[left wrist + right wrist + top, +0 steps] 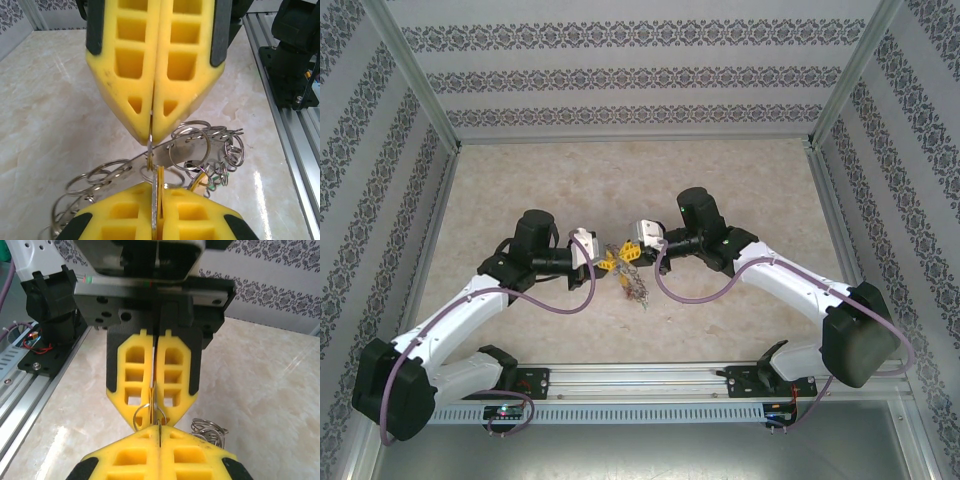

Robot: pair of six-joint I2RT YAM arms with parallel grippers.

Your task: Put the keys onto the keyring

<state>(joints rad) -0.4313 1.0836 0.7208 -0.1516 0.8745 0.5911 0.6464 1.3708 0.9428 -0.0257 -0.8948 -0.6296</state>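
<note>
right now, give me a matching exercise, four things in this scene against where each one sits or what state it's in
Things:
1. left gripper
2. right gripper
3. keyring
4. metal rail

Places or states:
a. runs along the near edge of the table
b. spans the gap between the two grippers
c. shut, reaching in from the right of the top view
d. shut, reaching in from the left of the top view

Pairs: 1-d, 2-c, 3-b, 4-a

At 6 o'clock the left gripper point(156, 189) has its yellow fingers point(120, 215) pressed together on a thin key point(154, 200), while at 12 o'clock the right gripper point(151, 136) pinches the grey keyring point(172, 149), which hangs with wire loops point(92, 180) above the marble counter point(45, 110).
</note>
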